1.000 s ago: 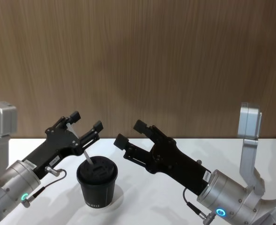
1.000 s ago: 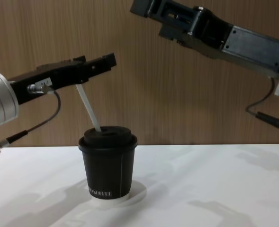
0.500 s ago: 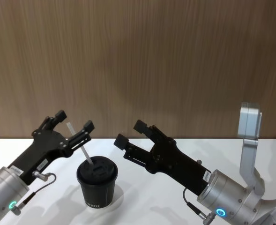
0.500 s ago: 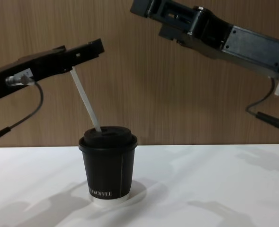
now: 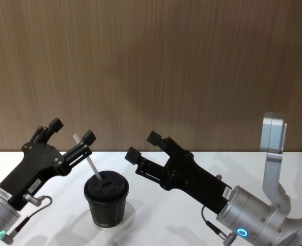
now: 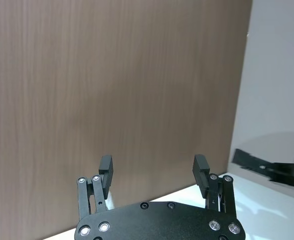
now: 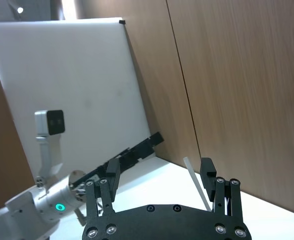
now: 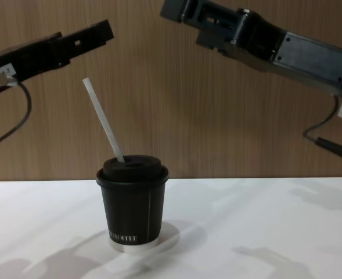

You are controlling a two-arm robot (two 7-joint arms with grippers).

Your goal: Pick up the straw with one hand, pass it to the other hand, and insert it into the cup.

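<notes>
The cup (image 5: 106, 198) is standing upright on the white table (image 5: 156, 225), near the robot and a little left of centre, with its black domed lid on; in the chest view its white lettering is showing near the base and a thin seam is running down its side (image 8: 132, 206). The straw (image 5: 87, 157) is sitting in the lid's opening, its lower end inside the cup and its upper part leaning up and to the left; the chest view is showing the same lean, with the top end (image 8: 101, 121) standing free in the air and nothing touching it. The left gripper (image 5: 71, 130) is hovering above and to the left of the cup with its fingers spread wide and nothing between them, the straw's tip lying close to its right finger in the head view; in the left wrist view the two fingertips (image 6: 153, 167) are standing well apart. The right gripper (image 5: 143, 145) is hanging to the right of the cup, raised above the table, and its jaws are gaping wide and empty too, as the right wrist view (image 7: 159, 174) is showing, with the straw (image 7: 198, 186) visible beyond them.
</notes>
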